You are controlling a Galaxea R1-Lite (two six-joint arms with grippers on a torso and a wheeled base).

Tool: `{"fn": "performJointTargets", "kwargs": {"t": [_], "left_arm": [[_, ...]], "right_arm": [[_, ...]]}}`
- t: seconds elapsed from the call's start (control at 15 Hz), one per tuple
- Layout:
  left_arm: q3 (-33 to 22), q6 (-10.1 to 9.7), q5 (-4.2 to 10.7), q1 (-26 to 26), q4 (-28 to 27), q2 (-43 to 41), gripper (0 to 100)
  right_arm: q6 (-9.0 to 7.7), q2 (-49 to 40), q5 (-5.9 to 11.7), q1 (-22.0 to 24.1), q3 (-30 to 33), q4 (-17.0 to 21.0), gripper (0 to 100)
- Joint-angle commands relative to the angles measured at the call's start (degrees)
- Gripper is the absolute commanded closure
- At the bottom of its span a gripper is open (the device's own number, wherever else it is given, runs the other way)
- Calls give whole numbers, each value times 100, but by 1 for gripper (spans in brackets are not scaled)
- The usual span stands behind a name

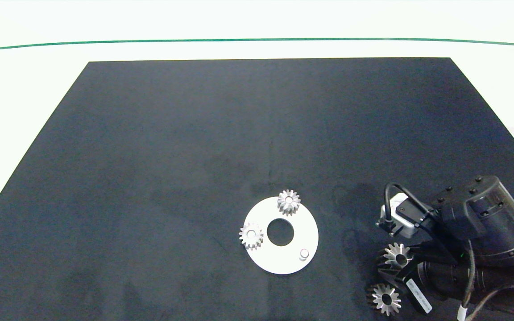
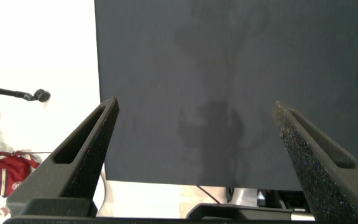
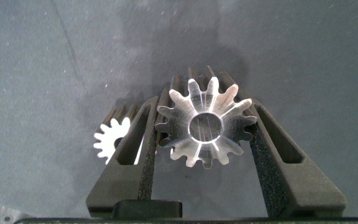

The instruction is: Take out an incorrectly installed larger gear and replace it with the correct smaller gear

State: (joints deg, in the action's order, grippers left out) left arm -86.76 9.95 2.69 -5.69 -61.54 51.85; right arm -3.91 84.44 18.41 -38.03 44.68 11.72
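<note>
Two small gears sit on pegs of the white plate, while the third peg on the plate's near right part stands bare, so the removal half of the job looks done and the fitting half is left. The smaller gear, star-like with long pointed teeth, lies flat on the dark mat at the near right, well apart from the plate. Just beside it the right gripper has its two fingers closed on the rim of the larger gear, one finger on each side, the centre hole facing the wrist camera and a dark underside showing beyond the bright face. I judge this gear to be the incorrect one by that dark underside, though the two are close in size. What comes next is to leave it on the mat and draw the gripper back. The right arm comes in low from the near right corner, its wrist bent toward the mat. The left gripper is outside the head view, over the mat's edge, fingers spread wide with nothing between them
</note>
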Motion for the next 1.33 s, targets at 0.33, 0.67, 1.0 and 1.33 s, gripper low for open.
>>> {"fn": "performJointTargets", "kwargs": {"t": [0.33,0.67,1.0,1.33], "left_arm": [[1,7,3,7,-34,1,0],[1,7,12,-2,-34,1,0],[36,7,12,-2,-34,1,0],[89,121,3,-2,-25,1,0]], "right_arm": [[-31,-297,75,-46,23,6,0],[-22,-1378,102,-907,-179,876,0],[251,-1158,49,-1110,-706,947,0],[347,-446,58,-1118,-1066,6,0]]}}
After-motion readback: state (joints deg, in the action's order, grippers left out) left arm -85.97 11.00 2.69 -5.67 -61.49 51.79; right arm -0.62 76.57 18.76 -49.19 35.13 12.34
